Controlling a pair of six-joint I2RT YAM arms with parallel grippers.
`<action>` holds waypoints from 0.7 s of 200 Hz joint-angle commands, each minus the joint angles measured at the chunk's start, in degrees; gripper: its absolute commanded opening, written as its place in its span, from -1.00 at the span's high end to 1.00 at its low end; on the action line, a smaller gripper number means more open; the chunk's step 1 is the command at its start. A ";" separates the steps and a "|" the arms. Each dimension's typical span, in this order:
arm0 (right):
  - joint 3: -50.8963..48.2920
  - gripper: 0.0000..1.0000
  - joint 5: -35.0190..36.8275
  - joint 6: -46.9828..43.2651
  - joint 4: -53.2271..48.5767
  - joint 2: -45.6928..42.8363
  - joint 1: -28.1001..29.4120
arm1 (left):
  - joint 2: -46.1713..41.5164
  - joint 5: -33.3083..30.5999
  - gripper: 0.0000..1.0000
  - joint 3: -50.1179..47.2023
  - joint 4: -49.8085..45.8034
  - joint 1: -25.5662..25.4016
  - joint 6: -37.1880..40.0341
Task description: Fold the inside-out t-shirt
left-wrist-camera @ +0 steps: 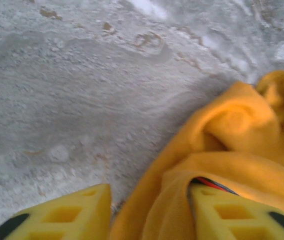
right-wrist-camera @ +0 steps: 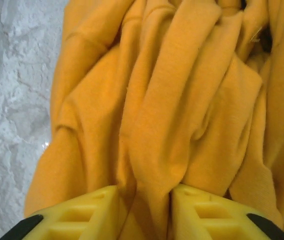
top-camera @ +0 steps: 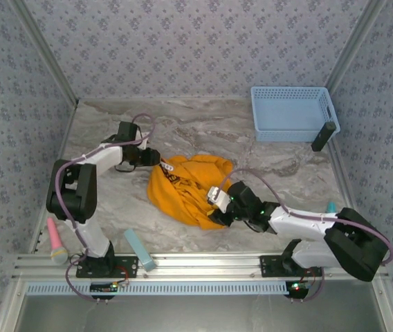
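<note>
Both hands open around bunched t-shirt [top-camera: 186, 190] folds: left hand [left-wrist-camera: 149, 212], right hand [right-wrist-camera: 144, 212]. Spreading step (still crumpled); next, pull flat on surface [top-camera: 203, 131].

Lab-style robot test booth: patterned fabric walls [top-camera: 183, 41], aluminium frame rails [top-camera: 203, 261], marble-look tabletop [top-camera: 203, 131].

The left claw [left-wrist-camera: 149, 212] sat at the bottom of the left wrist view, its two yellow fingers [left-wrist-camera: 69, 215] standing apart. A fold of the orange-yellow t-shirt [left-wrist-camera: 222, 150] ran between them and draped over the right-hand finger, where a dark and red printed edge showed. The cloth bunched up toward the right edge. The grey marbled counter [left-wrist-camera: 82, 90] spread across the left and top, slightly blurred.
</note>
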 commanded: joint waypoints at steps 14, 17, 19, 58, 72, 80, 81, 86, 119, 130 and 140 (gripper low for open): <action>10.17 0.21 -1.65 -8.22 -4.43 -2.41 -0.18 | -14.36 0.89 0.05 -2.29 -8.41 -2.93 1.98; 11.03 0.21 -2.29 -9.08 -4.78 -1.87 -0.34 | -15.27 1.33 0.06 -2.62 -8.62 -2.95 1.72; 11.60 0.21 -2.66 -9.73 -4.87 -1.43 -0.60 | -15.79 1.73 0.06 -2.83 -8.75 -2.98 1.61; 21.32 0.07 -7.05 -12.32 -1.70 13.90 -5.54 | -21.43 8.77 0.06 -6.92 -5.08 -6.38 -3.29; 24.36 0.06 -5.86 -14.32 -2.62 20.65 -4.89 | -20.28 8.90 0.08 -8.06 -2.49 -7.73 -5.49; 25.68 0.06 -5.70 -14.84 -3.27 24.02 -4.27 | -19.13 9.69 0.09 -8.95 -0.26 -8.02 -8.08; 25.83 0.06 -5.69 -14.78 -3.34 24.20 -4.17 | -18.95 9.81 0.09 -9.06 0.00 -8.04 -8.41; 26.13 0.07 -5.31 -14.13 -3.20 25.76 -3.84 | -17.72 10.37 0.09 -9.35 0.89 -8.05 -9.73; 27.36 0.56 -5.02 -9.61 -4.77 27.91 -4.35 | -9.88 7.34 0.05 -6.84 -1.47 -9.35 -8.48; 27.71 0.85 -5.37 -9.88 -5.54 26.17 -4.86 | -8.12 6.10 -0.01 -6.03 -1.88 -9.48 -8.30; 28.35 1.00 -8.84 -10.85 -6.33 23.69 -5.77 | -6.94 5.14 -0.04 -5.27 -1.66 -9.46 -8.07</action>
